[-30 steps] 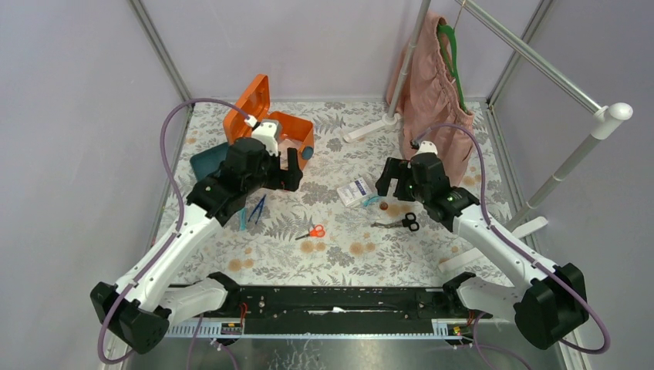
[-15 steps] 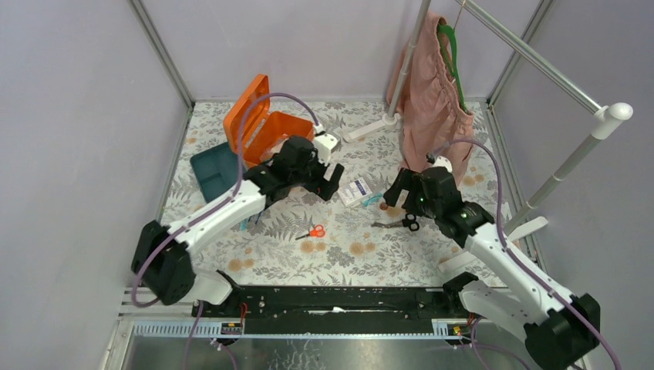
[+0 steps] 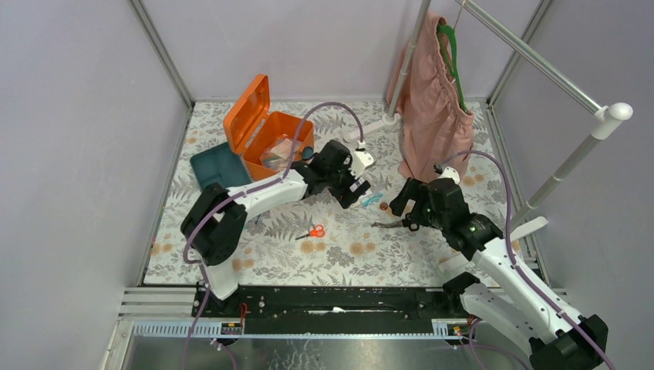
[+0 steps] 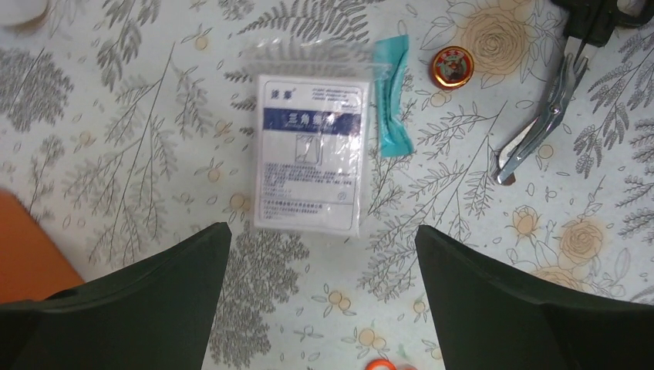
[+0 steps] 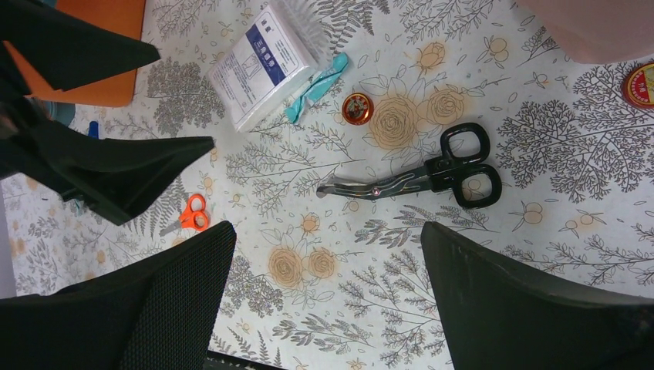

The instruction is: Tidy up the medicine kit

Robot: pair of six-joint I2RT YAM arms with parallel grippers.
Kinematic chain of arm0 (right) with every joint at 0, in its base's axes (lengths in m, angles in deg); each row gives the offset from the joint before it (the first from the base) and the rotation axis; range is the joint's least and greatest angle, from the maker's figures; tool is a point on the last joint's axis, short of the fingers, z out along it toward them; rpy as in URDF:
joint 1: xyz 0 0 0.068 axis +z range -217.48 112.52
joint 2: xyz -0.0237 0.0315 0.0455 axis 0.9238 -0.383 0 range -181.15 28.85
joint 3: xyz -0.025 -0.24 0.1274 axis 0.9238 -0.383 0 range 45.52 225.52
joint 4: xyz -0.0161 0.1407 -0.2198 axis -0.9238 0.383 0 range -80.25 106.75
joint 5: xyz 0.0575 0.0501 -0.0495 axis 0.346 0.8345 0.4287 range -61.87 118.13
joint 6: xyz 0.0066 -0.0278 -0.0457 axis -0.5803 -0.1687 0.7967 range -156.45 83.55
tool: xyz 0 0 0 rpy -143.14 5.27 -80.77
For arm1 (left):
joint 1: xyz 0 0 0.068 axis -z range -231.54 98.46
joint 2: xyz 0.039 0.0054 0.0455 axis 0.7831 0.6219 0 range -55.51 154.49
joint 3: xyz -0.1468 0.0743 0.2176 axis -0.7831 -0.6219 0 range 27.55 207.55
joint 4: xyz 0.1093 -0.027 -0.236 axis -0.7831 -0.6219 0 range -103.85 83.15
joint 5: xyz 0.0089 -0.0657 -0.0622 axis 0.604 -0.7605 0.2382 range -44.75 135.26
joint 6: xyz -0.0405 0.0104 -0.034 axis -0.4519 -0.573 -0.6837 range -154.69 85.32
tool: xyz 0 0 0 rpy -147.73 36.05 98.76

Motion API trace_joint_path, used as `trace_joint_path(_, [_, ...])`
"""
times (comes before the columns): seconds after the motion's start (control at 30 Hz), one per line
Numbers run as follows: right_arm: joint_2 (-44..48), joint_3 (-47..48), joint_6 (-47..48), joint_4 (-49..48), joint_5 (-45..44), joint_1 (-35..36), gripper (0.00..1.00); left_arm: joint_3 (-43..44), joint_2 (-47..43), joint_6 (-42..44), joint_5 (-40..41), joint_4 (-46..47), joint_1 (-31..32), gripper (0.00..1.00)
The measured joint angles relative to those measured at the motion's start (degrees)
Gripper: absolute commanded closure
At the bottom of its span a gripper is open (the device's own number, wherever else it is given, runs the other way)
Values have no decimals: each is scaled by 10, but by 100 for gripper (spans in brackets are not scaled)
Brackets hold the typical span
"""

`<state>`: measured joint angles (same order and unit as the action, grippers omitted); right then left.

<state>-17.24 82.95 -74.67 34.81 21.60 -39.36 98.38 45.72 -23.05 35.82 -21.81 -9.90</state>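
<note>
The orange medicine kit (image 3: 271, 137) stands open at the back left with its lid (image 3: 248, 106) raised. Its teal insert tray (image 3: 216, 166) lies on the table beside it. My left gripper (image 3: 353, 189) is open and empty, hovering just near of a white packet (image 4: 312, 154); it shows in its wrist view (image 4: 320, 231). A teal sachet (image 4: 393, 96), a small red tin (image 4: 449, 64) and black-handled shears (image 4: 540, 123) lie to the packet's right. My right gripper (image 3: 407, 206) is open and empty above the shears (image 5: 424, 176), its own view (image 5: 328, 231) showing them beyond the fingers.
Small orange scissors (image 3: 312, 231) lie on the floral cloth in the middle. A second red tin (image 5: 638, 85) sits at the right. A pink garment on a green hanger (image 3: 432, 92) hangs from a white rack (image 3: 555, 177) at the back right. Walls close both sides.
My left arm has swung right, from over the orange kit to above the white packet. My right gripper has shifted a little right and nearer, staying open.
</note>
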Motion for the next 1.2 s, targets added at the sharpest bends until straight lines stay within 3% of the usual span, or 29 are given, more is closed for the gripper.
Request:
trace_joint_path(0.4, [-9,0,11,0,3,0,0,41,87,80,9,9,7,1])
trace_joint_path(0.9, [-42,0,19,-3,17,0,0,71,143,100,9,18,7,2])
trace_joint_path(1.1, [-42,-2,23,-6,16,0,0,72,157,98,9,25,7,6])
trace_joint_path(1.2, [-42,-6,24,-7,16,0,0,72,158,97,8,26,7,15])
